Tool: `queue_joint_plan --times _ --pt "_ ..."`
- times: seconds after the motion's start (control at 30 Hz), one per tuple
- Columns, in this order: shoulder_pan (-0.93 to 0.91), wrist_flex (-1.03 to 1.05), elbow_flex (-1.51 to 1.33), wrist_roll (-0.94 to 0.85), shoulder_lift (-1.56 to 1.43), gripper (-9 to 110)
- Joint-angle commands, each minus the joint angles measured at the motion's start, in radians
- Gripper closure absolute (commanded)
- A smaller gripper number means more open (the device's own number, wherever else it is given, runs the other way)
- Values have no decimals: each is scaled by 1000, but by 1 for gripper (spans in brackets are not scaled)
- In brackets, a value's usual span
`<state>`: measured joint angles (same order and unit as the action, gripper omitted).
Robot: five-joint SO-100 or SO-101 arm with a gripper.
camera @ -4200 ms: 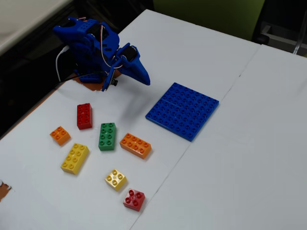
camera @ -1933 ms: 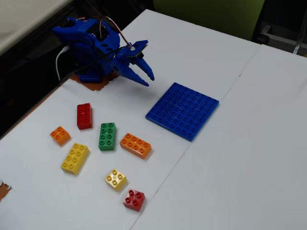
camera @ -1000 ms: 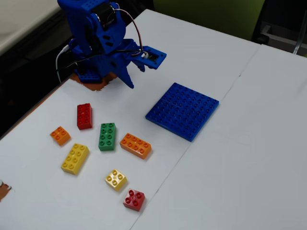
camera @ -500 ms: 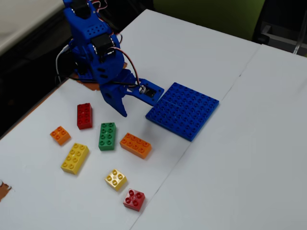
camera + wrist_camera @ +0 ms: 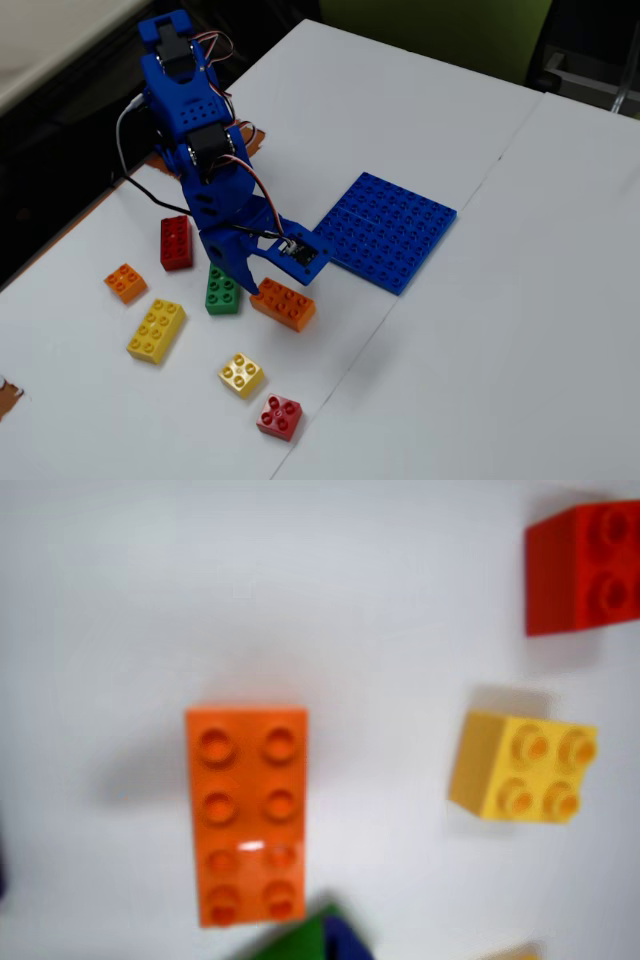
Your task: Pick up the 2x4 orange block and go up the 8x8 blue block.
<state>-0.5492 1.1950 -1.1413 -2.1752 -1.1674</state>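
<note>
The 2x4 orange block [image 5: 283,304] lies flat on the white table, just left of the 8x8 blue block [image 5: 385,230], a flat studded baseplate. In the wrist view the orange block [image 5: 247,815] lies lengthwise at centre left, free of any grip. My blue gripper [image 5: 248,282] points down, with its tip low beside the block's left end and next to the green brick [image 5: 222,290]. It holds nothing. In the wrist view only one blue fingertip [image 5: 347,943] shows at the bottom edge, next to the green brick [image 5: 295,945]. The jaws look parted.
Loose bricks lie around: a red 2x4 [image 5: 176,242], a small orange 2x2 [image 5: 125,283], a yellow 2x4 [image 5: 156,330], a yellow 2x2 [image 5: 241,375] [image 5: 525,770] and a red 2x2 [image 5: 279,417] [image 5: 585,565]. The table edge runs along the left.
</note>
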Motion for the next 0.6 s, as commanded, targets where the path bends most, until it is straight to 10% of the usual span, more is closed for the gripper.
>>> queue_joint_plan --times 0.0,0.57 --pt "-6 -52 63 12 17 61" --pt "-40 -83 137 60 155 60"
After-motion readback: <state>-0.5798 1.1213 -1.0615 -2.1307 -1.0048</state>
